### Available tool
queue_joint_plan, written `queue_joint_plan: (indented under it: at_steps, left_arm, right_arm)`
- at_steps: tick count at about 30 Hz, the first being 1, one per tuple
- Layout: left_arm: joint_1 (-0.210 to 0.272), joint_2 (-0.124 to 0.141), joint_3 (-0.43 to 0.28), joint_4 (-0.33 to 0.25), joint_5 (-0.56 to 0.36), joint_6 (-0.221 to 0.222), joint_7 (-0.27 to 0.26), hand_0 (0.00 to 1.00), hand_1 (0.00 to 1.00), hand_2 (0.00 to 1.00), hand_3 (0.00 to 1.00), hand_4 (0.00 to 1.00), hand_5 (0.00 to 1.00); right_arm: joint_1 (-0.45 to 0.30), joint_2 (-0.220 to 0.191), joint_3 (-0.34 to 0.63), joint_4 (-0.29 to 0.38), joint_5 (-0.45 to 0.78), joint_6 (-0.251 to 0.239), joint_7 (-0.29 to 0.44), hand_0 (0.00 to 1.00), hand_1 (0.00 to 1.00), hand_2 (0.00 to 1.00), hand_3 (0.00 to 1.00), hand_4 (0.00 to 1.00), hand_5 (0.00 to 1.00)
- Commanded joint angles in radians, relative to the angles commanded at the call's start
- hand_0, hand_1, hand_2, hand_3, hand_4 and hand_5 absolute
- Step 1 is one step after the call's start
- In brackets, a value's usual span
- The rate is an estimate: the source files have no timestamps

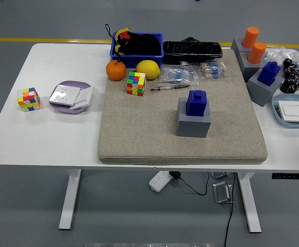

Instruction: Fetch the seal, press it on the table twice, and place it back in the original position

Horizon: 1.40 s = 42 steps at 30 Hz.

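Head view, sole view. No robot hand anywhere in frame, so finger state impossible to tell.

Centre of frame: blue seal [196, 102] standing upright in a grey block holder [193, 121], on a beige felt mat [139, 139] covering the middle of the white table [46, 139]. Seal untouched, seated in its holder.

Upper centre, along the mat's far edge: a blue bin [137, 49] holding a black plush toy [134, 39]; just in front, an orange [116, 70] and a lemon [147, 69] side by side; a colour cube [136, 83] just below them on the mat; a pen [169, 87] lying flat to the cube's right; clear packets [179, 74] above the pen; a black wrapped bundle [192, 50] behind those.

Upper right: two orange cylinders [253, 44] upright in a grey holder, a second blue seal [268, 72] in another grey block [262, 88], dark small figures [292, 74] beside it, and a pale blue dish [288, 117] with a white card lower down.

Left side: a second colour cube [29, 99] alone on bare table, and just right of it a lilac plate [67, 105] bearing white cards.
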Motion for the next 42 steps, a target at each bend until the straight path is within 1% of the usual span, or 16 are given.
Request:
queue_joint_plan:
  at_steps: [13, 28, 42]
  left_arm:
    - [-0.001, 0.004, -0.004, -0.002, 0.002, 0.001, -0.001, 0.816, 0.823, 0.8, 0.856, 0.846, 0.456]
    - [-0.002, 0.003, -0.015, -0.002, 0.007, 0.001, -0.001, 0.816, 0.824, 0.799, 0.856, 0.845, 0.454]
    - [-0.004, 0.004, -0.008, -0.003, 0.009, 0.0, 0.0, 0.815, 0.823, 0.799, 0.856, 0.845, 0.453]
  right_arm:
    - [-0.004, 0.008, 0.011, 0.02, 0.002, -0.002, -0.007, 0.764, 0.654, 0.645, 0.633, 0.81, 0.137]
    - [0.0, 0.003, 0.006, 0.027, 0.006, -0.009, -0.009, 0.756, 0.65, 0.64, 0.628, 0.8, 0.14]
    - [0.007, -0.003, 0.005, 0.032, 0.004, -0.012, -0.01, 0.755, 0.646, 0.636, 0.626, 0.789, 0.141]
